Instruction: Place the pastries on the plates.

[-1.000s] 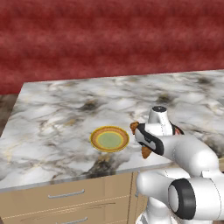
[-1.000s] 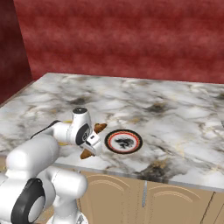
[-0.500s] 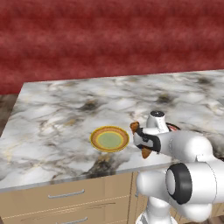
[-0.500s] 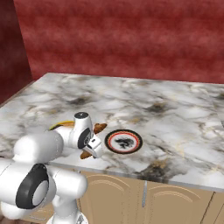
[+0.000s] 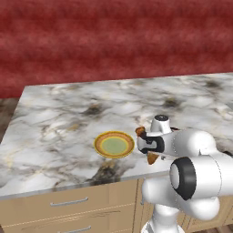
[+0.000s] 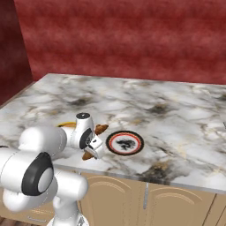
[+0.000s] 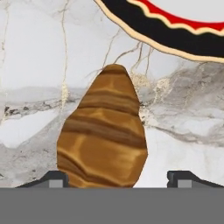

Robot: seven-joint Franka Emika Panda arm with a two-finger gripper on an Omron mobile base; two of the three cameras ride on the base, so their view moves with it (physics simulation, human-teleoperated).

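One pastry [image 7: 105,135], golden-brown and tapered, lies on the marble between my gripper's [image 7: 119,178] fingertips. The left fingertip [image 7: 54,178] is close to its side and the right fingertip [image 7: 183,177] stands clear of it, so the gripper is open. My gripper [image 5: 148,148] hangs low over this pastry [image 5: 152,159] near the counter's front edge. A second pastry [image 5: 140,131] lies just behind the hand. The yellow-rimmed green plate [image 5: 114,144] is to the left. The red-rimmed white plate [image 6: 126,142] sits to the right of the near pastry [image 6: 88,155], and the far pastry [image 6: 101,129] is beside it.
The marble counter [image 5: 68,109] runs back to a dark red wall. Its front edge [image 6: 145,176] is close below the near pastry, with cabinet doors under it. My own white arm [image 5: 195,150] bulks over the counter's near right part.
The arm's big joint has risen higher. The hand stays over the near pastry. Both pastries and both plates lie where they were.
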